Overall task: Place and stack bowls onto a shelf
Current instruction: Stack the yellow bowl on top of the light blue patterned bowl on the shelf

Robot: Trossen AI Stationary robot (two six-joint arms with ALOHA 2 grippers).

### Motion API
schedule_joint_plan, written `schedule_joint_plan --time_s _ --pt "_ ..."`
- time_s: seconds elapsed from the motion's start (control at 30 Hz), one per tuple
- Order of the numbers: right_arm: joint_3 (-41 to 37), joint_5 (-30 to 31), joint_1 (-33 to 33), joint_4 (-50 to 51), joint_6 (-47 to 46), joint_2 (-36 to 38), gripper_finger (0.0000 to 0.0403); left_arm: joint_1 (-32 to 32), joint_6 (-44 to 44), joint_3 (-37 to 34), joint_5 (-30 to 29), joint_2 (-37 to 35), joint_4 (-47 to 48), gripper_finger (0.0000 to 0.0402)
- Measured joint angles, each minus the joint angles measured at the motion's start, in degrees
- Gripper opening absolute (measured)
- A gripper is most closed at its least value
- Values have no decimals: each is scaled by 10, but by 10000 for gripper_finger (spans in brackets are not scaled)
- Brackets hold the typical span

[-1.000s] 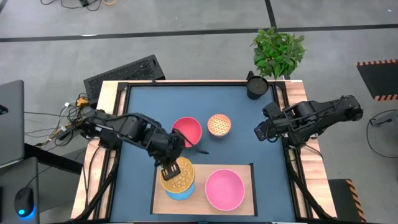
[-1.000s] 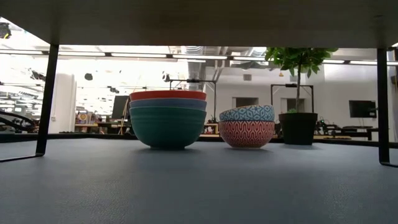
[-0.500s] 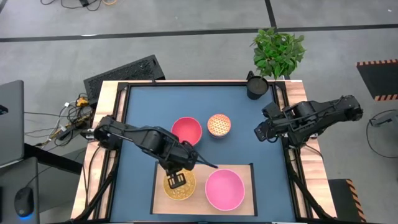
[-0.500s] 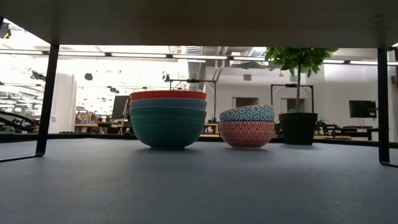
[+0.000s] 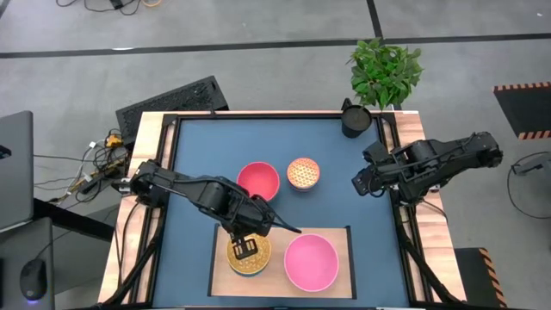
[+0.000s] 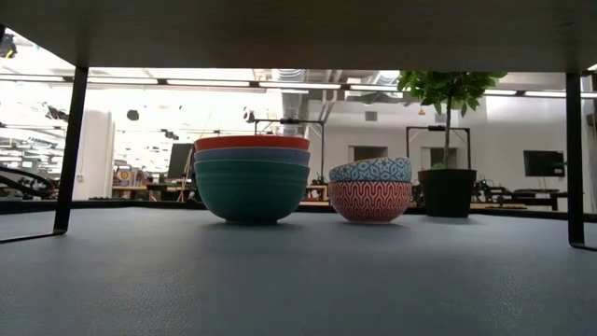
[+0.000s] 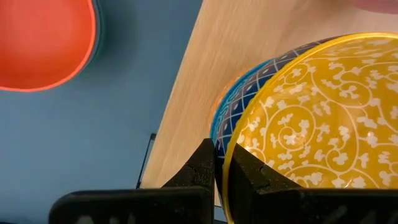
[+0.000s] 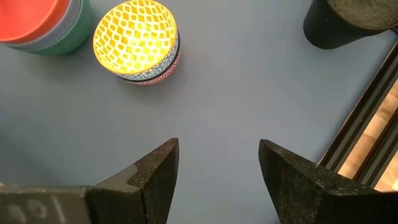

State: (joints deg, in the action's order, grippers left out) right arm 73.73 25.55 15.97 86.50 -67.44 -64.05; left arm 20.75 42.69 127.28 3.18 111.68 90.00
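The left gripper [image 5: 248, 250] pinches the rim of a yellow bowl [image 5: 249, 256] with its fingers closed tight. That bowl sits in a blue bowl [image 7: 233, 106] on the wooden shelf [image 5: 344, 237], next to a pink bowl [image 5: 311, 262]. The left arm reaches in low from the table's left side. On the dark blue table [image 5: 215, 146] stand a stack with a red bowl [image 5: 258, 181] on top and a small orange bowl [image 5: 303, 172]. The right gripper [image 5: 358, 183] waits half open and empty by the right edge, near a dark cup [image 5: 355, 119] and a plant [image 5: 384, 71]. Behind is a big bright room.
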Motion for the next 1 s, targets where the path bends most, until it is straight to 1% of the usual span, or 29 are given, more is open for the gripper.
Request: schedule_joint_plan --time_s 0.37,0.73,1.0 --pt "0 0 0 0 -15 0 249 4 5 0 10 0 0 0" --pt "0 0 0 0 -15 0 249 6 15 0 -9 0 0 0" --pt "0 0 0 0 -16 0 249 6 21 0 -10 0 0 0"
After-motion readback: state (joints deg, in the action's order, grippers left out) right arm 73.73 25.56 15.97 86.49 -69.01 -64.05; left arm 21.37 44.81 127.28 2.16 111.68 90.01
